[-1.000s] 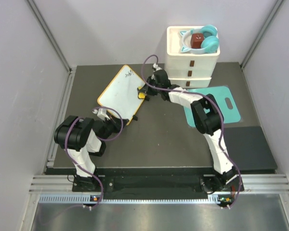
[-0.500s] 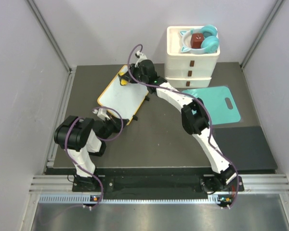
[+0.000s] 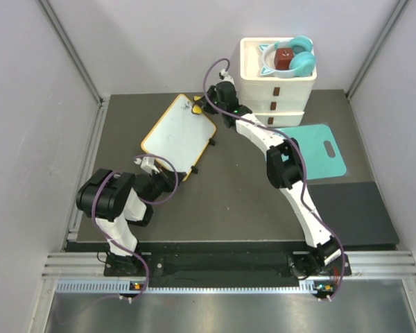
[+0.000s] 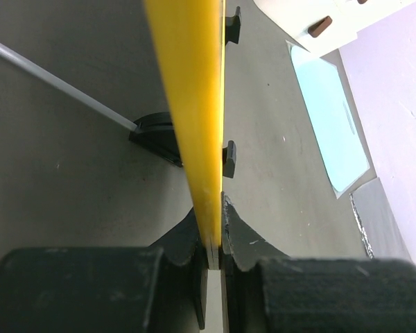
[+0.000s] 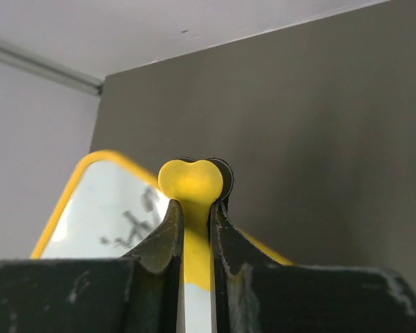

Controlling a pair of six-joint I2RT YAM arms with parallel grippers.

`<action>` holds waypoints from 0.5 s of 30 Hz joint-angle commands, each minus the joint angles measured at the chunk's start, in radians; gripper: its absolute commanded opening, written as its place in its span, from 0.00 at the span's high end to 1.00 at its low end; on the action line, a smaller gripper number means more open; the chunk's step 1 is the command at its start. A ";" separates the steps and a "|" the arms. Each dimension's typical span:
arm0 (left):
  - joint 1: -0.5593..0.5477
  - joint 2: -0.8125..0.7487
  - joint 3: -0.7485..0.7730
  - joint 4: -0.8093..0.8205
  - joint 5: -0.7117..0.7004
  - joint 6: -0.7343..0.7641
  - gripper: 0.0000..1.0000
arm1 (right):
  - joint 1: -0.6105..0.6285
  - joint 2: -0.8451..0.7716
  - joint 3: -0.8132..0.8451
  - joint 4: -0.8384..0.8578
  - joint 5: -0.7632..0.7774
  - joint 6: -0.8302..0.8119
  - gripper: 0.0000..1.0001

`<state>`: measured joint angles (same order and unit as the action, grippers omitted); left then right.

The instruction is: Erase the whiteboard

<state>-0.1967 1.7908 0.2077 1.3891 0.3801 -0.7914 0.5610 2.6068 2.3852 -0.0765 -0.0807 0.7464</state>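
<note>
Whiteboard (image 3: 179, 133) is sitting slantwise on the left half of the dark counter (image 3: 229, 201), and I am watching both arms meeting it from opposite ends. My left tool (image 4: 211, 243) is pinching the board's near edge. Through the left wrist camera I am looking straight along the orange-yellow frame (image 4: 191, 104), which is running up the middle of the view with the fingers pressed onto it from either side. Small black feet (image 4: 229, 158) are sticking out from the frame on the right of that view.

My right tool (image 5: 194, 207) is sitting at the board's far corner, close to the white drawer stack (image 3: 272, 90). It is squeezing a small yellow piece (image 5: 191, 182) with a rounded, notched top between its fingers. I am not able to tell whether that piece is touching the board.

From above, the board's white face is looking mostly blank. A few black marks (image 5: 135, 220) are showing near the far corner, just left of the right tool in its wrist view. A teal cutting board (image 3: 317, 149) is lying well apart on the right, and teal headphones (image 3: 295, 59) are resting in the top of the drawer stack.
</note>
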 commanded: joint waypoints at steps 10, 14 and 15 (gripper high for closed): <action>-0.040 -0.011 -0.018 -0.088 0.080 0.092 1.00 | 0.036 0.027 -0.004 0.102 -0.008 -0.080 1.00; -0.055 -0.019 -0.019 -0.101 0.082 0.107 1.00 | 0.079 -0.013 -0.014 0.138 0.025 -0.146 1.00; -0.058 -0.021 -0.018 -0.105 0.082 0.116 1.00 | 0.082 -0.020 -0.021 0.153 0.039 -0.147 1.00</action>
<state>-0.2115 1.7809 0.2073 1.3865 0.3653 -0.7891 0.5461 2.6423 2.3829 0.0074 -0.0441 0.6662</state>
